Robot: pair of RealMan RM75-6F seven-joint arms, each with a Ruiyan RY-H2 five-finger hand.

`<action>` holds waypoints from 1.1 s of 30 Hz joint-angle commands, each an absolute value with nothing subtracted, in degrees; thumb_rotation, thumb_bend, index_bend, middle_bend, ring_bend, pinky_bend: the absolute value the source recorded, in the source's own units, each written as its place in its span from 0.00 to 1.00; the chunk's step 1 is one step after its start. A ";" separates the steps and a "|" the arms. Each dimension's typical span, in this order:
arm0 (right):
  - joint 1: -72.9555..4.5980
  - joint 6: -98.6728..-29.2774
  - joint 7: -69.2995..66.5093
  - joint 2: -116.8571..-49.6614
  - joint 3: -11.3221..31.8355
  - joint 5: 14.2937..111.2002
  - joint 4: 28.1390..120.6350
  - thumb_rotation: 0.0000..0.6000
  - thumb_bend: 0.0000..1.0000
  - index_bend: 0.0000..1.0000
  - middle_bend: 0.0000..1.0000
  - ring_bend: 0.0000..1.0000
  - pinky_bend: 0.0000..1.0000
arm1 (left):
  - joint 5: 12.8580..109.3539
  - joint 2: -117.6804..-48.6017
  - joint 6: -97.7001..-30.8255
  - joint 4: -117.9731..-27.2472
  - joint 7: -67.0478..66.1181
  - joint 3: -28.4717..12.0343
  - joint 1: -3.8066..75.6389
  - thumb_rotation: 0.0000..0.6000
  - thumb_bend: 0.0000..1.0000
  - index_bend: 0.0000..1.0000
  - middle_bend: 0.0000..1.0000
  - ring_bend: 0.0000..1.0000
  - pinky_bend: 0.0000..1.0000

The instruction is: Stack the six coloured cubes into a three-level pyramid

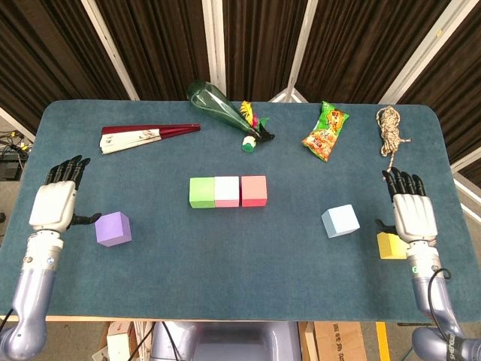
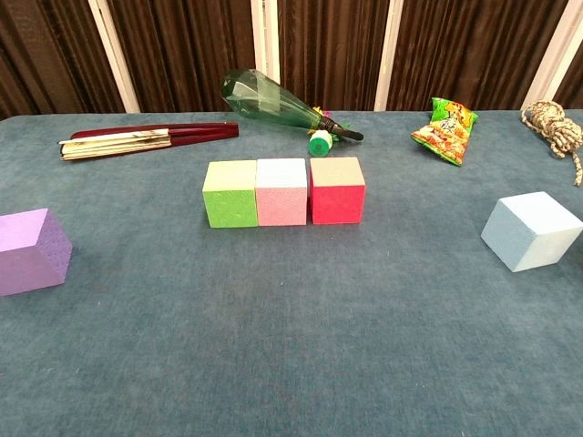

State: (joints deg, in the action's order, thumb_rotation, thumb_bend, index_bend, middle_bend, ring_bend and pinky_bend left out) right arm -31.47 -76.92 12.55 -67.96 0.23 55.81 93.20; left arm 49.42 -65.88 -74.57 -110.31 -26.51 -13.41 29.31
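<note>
A green cube [image 1: 201, 192], a pink cube [image 1: 226, 191] and a red cube [image 1: 253, 191] stand touching in a row mid-table; the chest view shows the same green cube [image 2: 230, 193], pink cube [image 2: 281, 191] and red cube [image 2: 337, 189]. A purple cube [image 1: 113, 229] [image 2: 33, 250] lies at the left, my open left hand [image 1: 55, 204] just left of it. A light blue cube [image 1: 340, 221] [image 2: 532, 230] sits at the right. My open right hand [image 1: 412, 213] hovers over a yellow cube [image 1: 388, 247], partly covering it. Neither hand shows in the chest view.
Along the far side lie a folded fan [image 1: 146, 136], a green bottle [image 1: 222, 110], a snack bag [image 1: 325, 132] and a coil of rope [image 1: 390, 130]. The table's front edge [image 1: 225, 320] runs close below the hands.
</note>
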 commanded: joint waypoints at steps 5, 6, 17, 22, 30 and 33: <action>-29.86 -74.48 9.04 -67.77 2.33 58.03 91.48 1.00 0.22 0.00 0.00 0.00 0.00 | 42.68 -70.69 -71.09 -104.86 -33.09 -16.20 35.84 1.00 0.10 0.00 0.00 0.00 0.00; -29.67 -74.04 8.50 -67.74 2.66 58.05 91.43 1.00 0.22 0.00 0.00 0.00 0.00 | 41.70 -71.52 -70.62 -103.78 -33.98 -16.52 36.82 1.00 0.10 0.00 0.00 0.00 0.00; -28.23 -71.17 6.12 -67.82 5.30 58.77 91.07 1.00 0.22 0.00 0.00 0.00 0.00 | 33.47 -82.82 -65.87 -91.85 -43.00 -18.03 47.59 1.00 0.27 0.00 0.00 0.00 0.00; -27.65 -70.36 5.07 -67.68 6.70 58.27 91.05 1.00 0.22 0.00 0.00 0.00 0.00 | 31.31 -87.26 -65.36 -87.42 -45.81 -18.21 51.03 1.00 0.27 0.00 0.00 0.00 0.00; -26.85 -68.85 3.44 -67.59 8.01 58.89 90.75 1.00 0.22 0.00 0.00 0.00 0.00 | 28.75 -93.49 -64.14 -79.48 -48.83 -18.79 55.59 1.00 0.28 0.00 0.00 0.00 0.00; -26.63 -68.42 3.20 -67.65 8.34 59.19 90.62 1.00 0.22 0.00 0.00 0.00 0.00 | 27.76 -95.42 -63.46 -77.13 -49.25 -18.92 56.61 1.00 0.28 0.00 0.00 0.00 0.00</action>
State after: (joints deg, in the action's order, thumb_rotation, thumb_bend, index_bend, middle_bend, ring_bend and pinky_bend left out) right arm -26.66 -68.44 3.22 -67.64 8.32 59.16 90.64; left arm 28.49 -94.37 -64.00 -78.24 -48.77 -18.78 55.83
